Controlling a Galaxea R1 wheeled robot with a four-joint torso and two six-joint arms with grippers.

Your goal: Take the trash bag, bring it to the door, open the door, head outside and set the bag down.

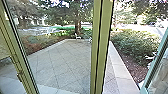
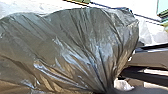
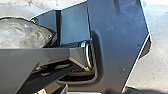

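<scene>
Trash bag (image 2: 72, 47) close up at the left wrist, with a paved yard (image 1: 62, 60) beyond green door frames (image 1: 101, 47).
The bag is dark, shiny and thin, its folds drawn together into a tight gather at the edge of the left wrist view; whether the left gripper is clenched on that gather or released, I cannot tell. The right gripper's state and what it touches cannot be told either. The gather is cut off, so what lies past it is hidden. In the right wrist view, pale crinkled plastic (image 3: 22, 33) is partly covered by a grey robot part; whether it is the same bag is unclear. Outside stand a tree trunk (image 1: 77, 25) and bushes (image 1: 132, 43), their leaves blurred.
</scene>
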